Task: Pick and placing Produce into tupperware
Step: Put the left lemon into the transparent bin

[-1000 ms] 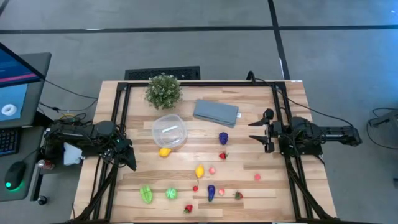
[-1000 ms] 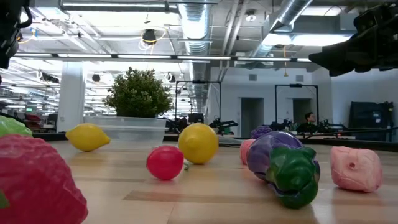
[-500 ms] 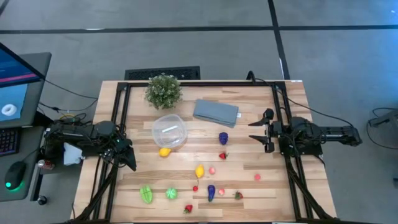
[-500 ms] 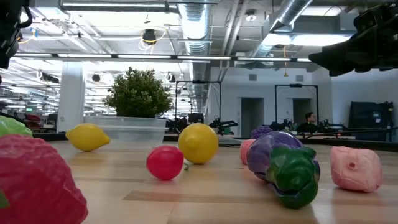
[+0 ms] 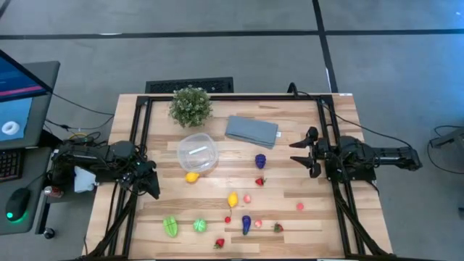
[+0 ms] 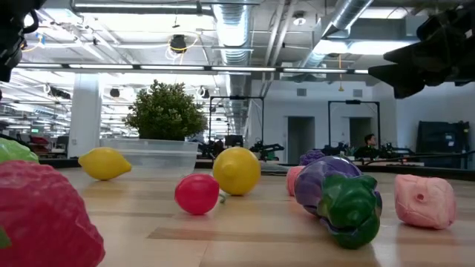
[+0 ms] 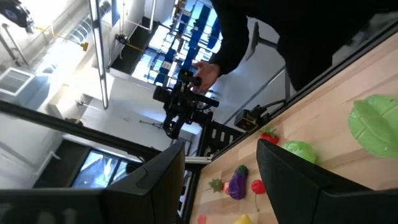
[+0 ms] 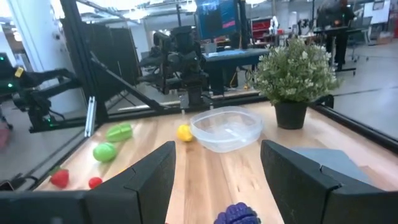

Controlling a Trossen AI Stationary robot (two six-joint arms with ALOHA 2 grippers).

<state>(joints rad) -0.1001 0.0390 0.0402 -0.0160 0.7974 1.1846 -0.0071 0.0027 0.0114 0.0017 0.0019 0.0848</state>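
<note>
The wooden table (image 5: 304,123) carries every task item. The potted plant (image 5: 191,105) stands at its far edge, with the folded grey-blue cloth (image 5: 251,130) beside it toward my right arm.

The tupperware (image 5: 197,153) sits upright just in front of the plant. Through its clear walls I see only a pale flat patch, and I cannot tell what that is; no coloured piece shows inside.

The produce lies loose on the tabletop:
- A yellow lemon (image 5: 191,176) touches or nearly touches the tupperware's near rim.
- A purple-blue berry cluster (image 5: 260,160) lies between the tupperware and my right arm, with a strawberry (image 5: 259,181) just in front of it.
- A second lemon (image 5: 233,199) lies mid-table with a pink piece (image 5: 247,198) just beside it.
- A pink piece (image 5: 300,206) lies apart on my right side.
- Along the near edge lie two green pieces (image 5: 170,225), a small red ball (image 5: 228,219), an eggplant (image 5: 246,225) and two more strawberries (image 5: 220,243).

My left gripper (image 5: 150,185) is at the table's left edge. Its fingers (image 7: 155,180) are spread wide and hold nothing.

My right gripper (image 5: 303,153) is at the right side of the table, facing the tupperware. Its fingers (image 8: 298,180) are also spread wide and hold nothing.
</note>
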